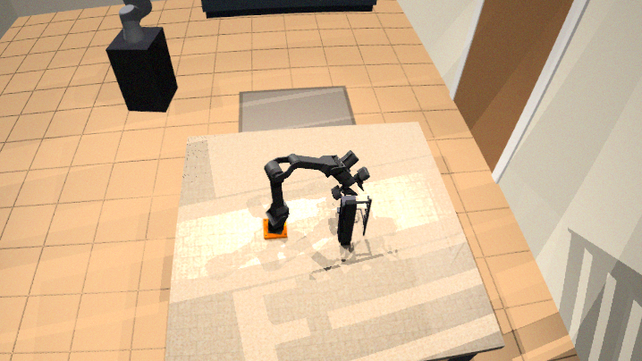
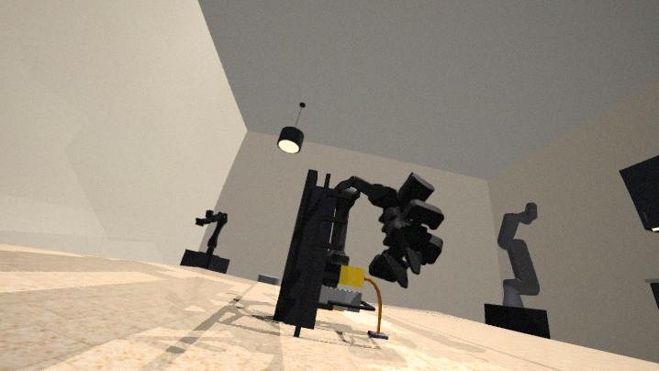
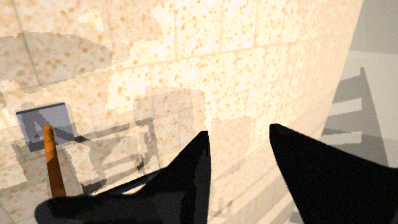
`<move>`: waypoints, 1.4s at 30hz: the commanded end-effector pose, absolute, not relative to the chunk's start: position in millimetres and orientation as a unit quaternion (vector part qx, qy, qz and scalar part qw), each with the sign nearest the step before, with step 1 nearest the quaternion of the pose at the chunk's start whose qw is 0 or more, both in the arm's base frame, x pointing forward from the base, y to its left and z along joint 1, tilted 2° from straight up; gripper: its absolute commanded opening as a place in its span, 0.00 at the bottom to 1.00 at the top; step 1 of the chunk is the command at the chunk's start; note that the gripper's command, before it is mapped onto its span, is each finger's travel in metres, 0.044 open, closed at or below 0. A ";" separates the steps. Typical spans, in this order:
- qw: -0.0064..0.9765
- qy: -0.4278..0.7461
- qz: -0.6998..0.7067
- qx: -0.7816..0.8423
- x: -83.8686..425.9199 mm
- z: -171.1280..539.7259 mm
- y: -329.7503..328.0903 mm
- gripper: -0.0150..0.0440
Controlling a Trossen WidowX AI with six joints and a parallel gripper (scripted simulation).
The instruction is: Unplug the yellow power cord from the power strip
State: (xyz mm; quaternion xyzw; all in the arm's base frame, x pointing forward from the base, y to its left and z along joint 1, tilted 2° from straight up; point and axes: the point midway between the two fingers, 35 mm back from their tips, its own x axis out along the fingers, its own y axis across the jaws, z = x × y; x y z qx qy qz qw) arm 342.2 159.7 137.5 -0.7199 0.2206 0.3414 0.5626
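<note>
Plug, the yellow block [image 2: 351, 275], sits seated in the upright black power strip [image 2: 306, 258] on the bench. Our black pincer [image 2: 389, 272] hovers beside it, partly closed, holding nothing. We should align both jaws around the plug, then squeeze.

table [image 1: 403, 287]: matt speckled stone; tool [image 3: 239, 150]: matt black plastic; cord [image 2: 378, 299]: smooth

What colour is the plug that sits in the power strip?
Yellow. The plug shows best in the exterior view, with an orange cord leaving it.
</note>
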 end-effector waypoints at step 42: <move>0.482 0.439 0.525 -0.547 285.8 151.1 92.5 0.53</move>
